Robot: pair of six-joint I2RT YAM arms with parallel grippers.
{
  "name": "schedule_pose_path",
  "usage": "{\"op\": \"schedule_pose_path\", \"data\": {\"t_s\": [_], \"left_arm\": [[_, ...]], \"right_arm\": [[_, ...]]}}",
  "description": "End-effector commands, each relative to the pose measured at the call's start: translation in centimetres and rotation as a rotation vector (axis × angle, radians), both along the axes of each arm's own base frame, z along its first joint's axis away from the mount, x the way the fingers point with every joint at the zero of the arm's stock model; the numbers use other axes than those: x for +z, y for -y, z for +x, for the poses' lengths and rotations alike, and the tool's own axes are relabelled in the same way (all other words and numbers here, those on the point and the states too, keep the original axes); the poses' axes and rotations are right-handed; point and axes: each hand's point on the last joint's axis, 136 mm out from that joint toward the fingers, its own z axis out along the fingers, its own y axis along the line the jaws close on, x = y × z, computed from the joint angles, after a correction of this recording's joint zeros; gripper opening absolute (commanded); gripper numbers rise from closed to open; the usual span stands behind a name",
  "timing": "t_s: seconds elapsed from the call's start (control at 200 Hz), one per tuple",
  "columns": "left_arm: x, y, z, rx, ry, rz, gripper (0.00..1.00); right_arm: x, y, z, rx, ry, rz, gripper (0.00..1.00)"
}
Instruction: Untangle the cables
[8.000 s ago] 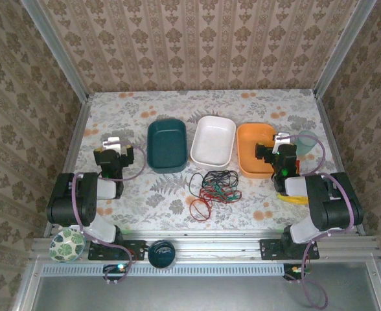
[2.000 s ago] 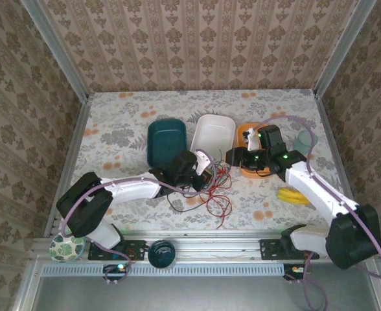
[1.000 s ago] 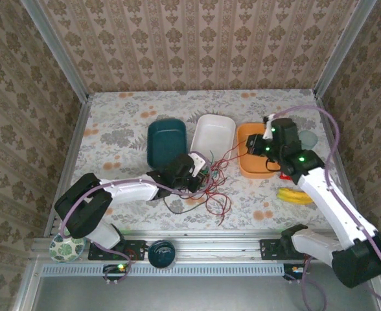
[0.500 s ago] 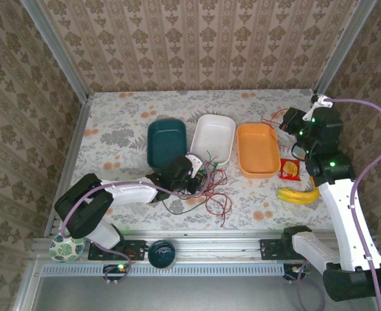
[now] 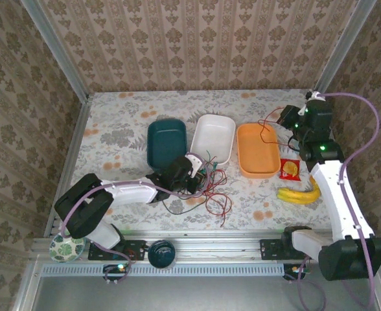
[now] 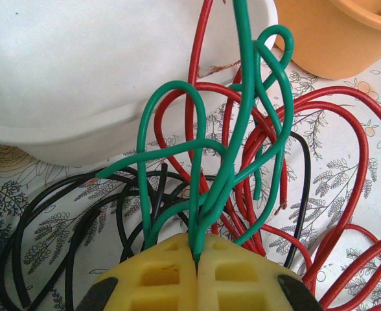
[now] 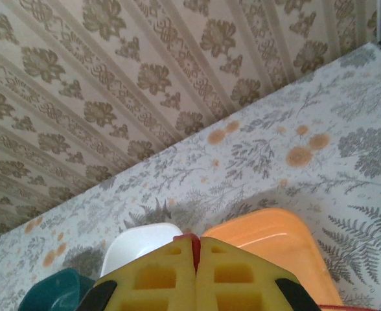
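The cables lie in a tangled heap on the table, just in front of the white tray. The left gripper is clenched on the green cable at the heap, low over the table. This hold probably anchors the bundle so that single strands can be drawn out. Red loops and black loops cross the green cable. The right gripper is raised beyond the orange tray, well apart from the heap. Its pads are pressed together on a red strand, apparently one cable, though it is too fine to trace with certainty. This distance likely holds the lifted strand clear of the rest.
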Motion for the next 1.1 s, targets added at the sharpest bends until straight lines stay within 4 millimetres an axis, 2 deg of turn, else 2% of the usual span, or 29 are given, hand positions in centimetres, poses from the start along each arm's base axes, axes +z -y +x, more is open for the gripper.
{"op": "schedule_pose_path", "data": {"t_s": [0.0,0.195,0.51,0.64,0.835,0.965,0.97,1.02,1.095], "left_arm": [[-2.4,-1.5,-0.6,0.020,-0.047,0.087,0.00],[-2.3,-1.1,-0.6,0.013,-0.041,0.091,0.00],[-2.4,-0.6,-0.5,0.002,-0.036,0.103,0.00],[-2.5,-0.6,-0.5,0.002,-0.037,0.112,0.00],[-2.4,-0.5,-0.7,0.000,-0.034,0.112,0.00],[-2.3,-0.4,-0.6,0.001,-0.030,0.109,0.00],[-2.3,-0.4,-0.6,0.002,-0.030,0.109,0.00],[-2.2,-0.4,-0.5,0.006,-0.028,0.108,0.00],[-1.9,-0.3,-0.4,0.008,-0.022,0.102,0.00]], "right_arm": [[-1.3,-0.8,0.9,0.039,-0.008,0.046,0.00],[-5.8,-2.0,1.6,0.070,-0.097,0.151,0.00],[-12.7,-4.8,2.2,0.092,-0.202,0.440,0.00],[-14.4,-4.5,2.0,0.050,-0.228,0.478,0.00],[-17.4,-1.2,0.7,-0.132,-0.325,0.371,0.00],[-19.0,-0.8,0.7,-0.150,-0.371,0.337,0.00],[-19.5,-0.8,0.8,-0.152,-0.384,0.335,0.00],[-20.4,-0.7,0.7,-0.151,-0.419,0.317,0.07],[-20.7,-0.5,0.2,-0.163,-0.454,0.294,0.34]]}}
